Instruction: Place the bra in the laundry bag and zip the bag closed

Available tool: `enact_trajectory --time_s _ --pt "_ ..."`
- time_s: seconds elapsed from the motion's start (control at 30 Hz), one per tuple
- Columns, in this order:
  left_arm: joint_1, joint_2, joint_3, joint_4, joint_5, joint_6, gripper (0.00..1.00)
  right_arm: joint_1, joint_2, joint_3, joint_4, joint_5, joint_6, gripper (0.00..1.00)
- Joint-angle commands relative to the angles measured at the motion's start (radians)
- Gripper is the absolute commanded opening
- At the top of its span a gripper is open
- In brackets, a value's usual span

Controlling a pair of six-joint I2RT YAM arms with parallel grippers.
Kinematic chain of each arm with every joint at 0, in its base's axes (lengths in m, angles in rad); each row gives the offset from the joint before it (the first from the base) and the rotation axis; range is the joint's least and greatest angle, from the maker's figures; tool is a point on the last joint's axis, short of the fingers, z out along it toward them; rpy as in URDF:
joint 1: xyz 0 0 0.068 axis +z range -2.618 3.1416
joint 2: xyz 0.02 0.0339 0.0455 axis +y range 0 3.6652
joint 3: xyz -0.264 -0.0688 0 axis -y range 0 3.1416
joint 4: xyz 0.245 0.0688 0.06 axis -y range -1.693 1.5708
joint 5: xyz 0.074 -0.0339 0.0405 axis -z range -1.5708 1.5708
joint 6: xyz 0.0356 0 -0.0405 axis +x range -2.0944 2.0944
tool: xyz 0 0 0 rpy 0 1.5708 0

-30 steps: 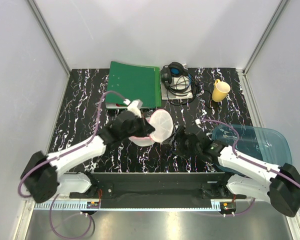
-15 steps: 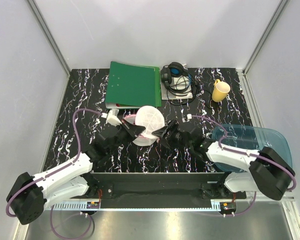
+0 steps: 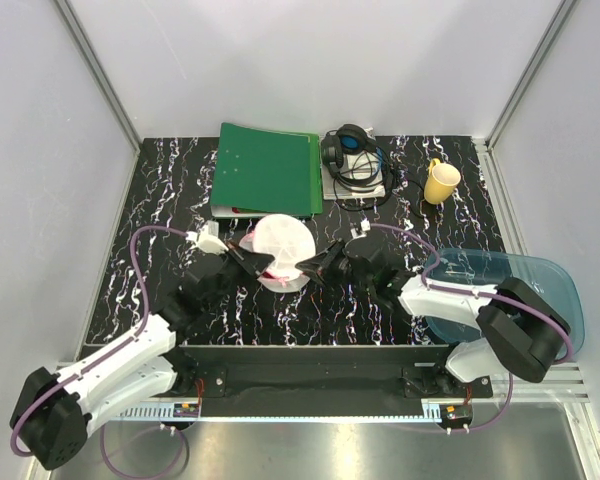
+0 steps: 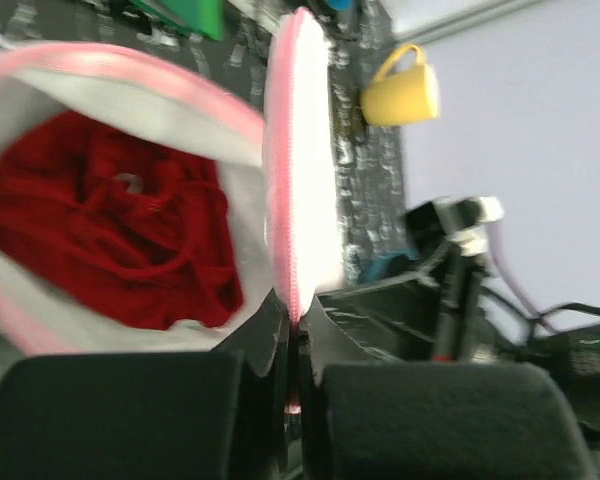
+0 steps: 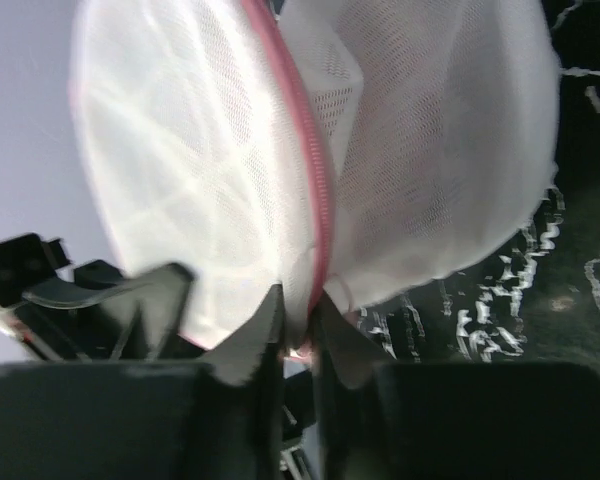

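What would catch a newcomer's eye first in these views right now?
The white mesh laundry bag at mid-table stands out first, pinched at its pink rim by the left pincer on one side and the right pincer on the other. The left wrist view shows the bright red bra inside it, with the bag's mouth open. At the back are a green binder and a yellow mug.
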Motion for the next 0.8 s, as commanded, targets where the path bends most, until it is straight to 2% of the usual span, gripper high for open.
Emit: enact_trajectory --time_s 0.0,0.03,0.07,0.17,0.2,0.27,0.33,0.37,0.43,0.47,0.57,0.6,0.7,0.77 --pt "0.030 -0.051 0.096 -0.181 -0.070 0.128 0.12 0.009 -0.020 0.086 -0.104 0.008 -0.048 0.01" --pt "0.033 -0.057 0.117 -0.229 -0.097 0.178 0.33 0.009 -0.026 0.107 -0.130 0.011 -0.043 0.00" --pt "0.035 -0.056 0.133 -0.294 -0.128 0.204 0.42 0.009 -0.026 0.115 -0.149 0.010 -0.039 0.00" --pt "0.043 -0.040 0.231 -0.438 -0.142 0.316 0.78 0.009 -0.026 0.149 -0.216 0.000 -0.017 0.00" --pt "0.038 -0.039 0.269 -0.473 -0.145 0.361 0.79 0.008 -0.020 0.166 -0.253 -0.003 -0.005 0.00" --pt "0.035 -0.063 0.273 -0.516 -0.127 0.392 0.62 0.009 -0.018 0.178 -0.279 0.000 0.006 0.00" --pt "0.026 -0.091 0.256 -0.525 -0.061 0.404 0.48 0.009 -0.020 0.193 -0.307 0.012 0.014 0.00" --pt "0.018 -0.111 0.248 -0.530 -0.041 0.399 0.37 0.009 -0.021 0.200 -0.317 0.017 0.018 0.00" --pt "-0.023 -0.116 0.227 -0.539 0.007 0.355 0.37 0.009 -0.023 0.212 -0.339 0.023 0.021 0.00" --pt "-0.041 -0.103 0.222 -0.539 0.019 0.340 0.44 0.009 -0.020 0.215 -0.353 0.023 0.023 0.00" --pt "-0.153 -0.035 0.240 -0.544 0.001 0.281 0.54 0.009 -0.021 0.230 -0.383 0.028 0.029 0.00" --pt "-0.233 -0.013 0.254 -0.547 -0.025 0.271 0.56 0.011 -0.025 0.233 -0.391 0.032 0.040 0.00" --pt "-0.354 0.108 0.322 -0.567 -0.162 0.257 0.56 0.009 -0.035 0.235 -0.394 0.049 0.058 0.00" --pt "-0.370 0.168 0.352 -0.567 -0.182 0.248 0.54 0.009 -0.038 0.241 -0.423 0.049 0.057 0.00"
